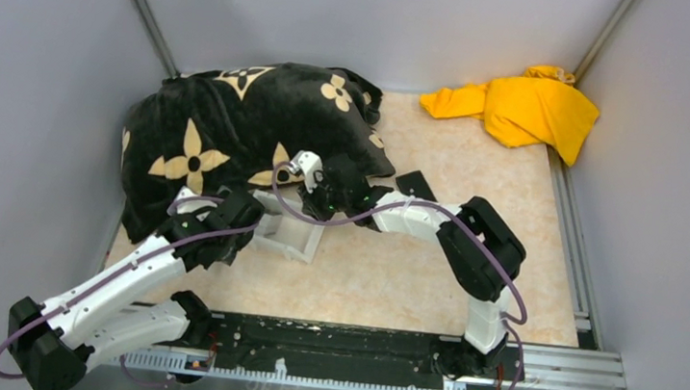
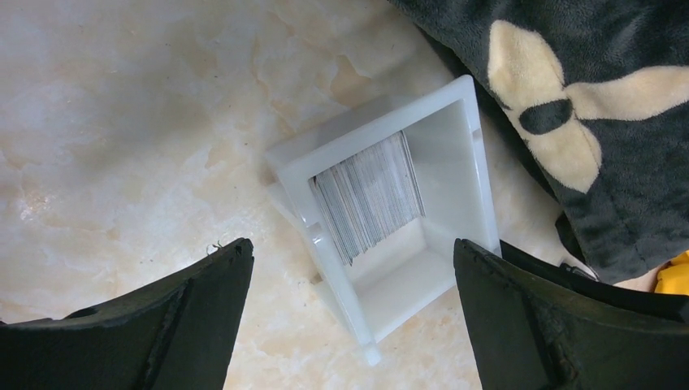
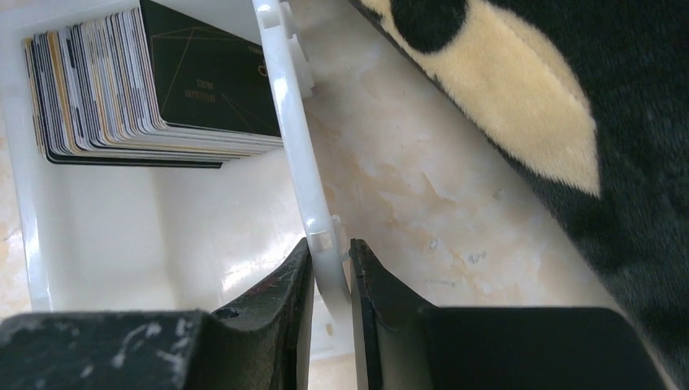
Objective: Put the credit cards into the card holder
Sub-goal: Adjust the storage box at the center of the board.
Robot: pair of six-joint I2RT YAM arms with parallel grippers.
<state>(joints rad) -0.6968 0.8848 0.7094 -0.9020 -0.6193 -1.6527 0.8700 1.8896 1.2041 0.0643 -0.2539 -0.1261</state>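
Note:
A stack of credit cards stands on edge in a pale plastic box; the front card is dark with thin gold lines. The stack also shows in the left wrist view. My right gripper is shut on the box's side wall, one finger inside and one outside. My left gripper is open and empty, just above the box. In the top view both grippers meet at the box. A small flat black thing that looks like the card holder lies behind the right forearm.
A big black flower-patterned cushion lies at the back left and touches the box's far side. A yellow cloth is heaped in the back right corner. Grey walls close in the table on three sides.

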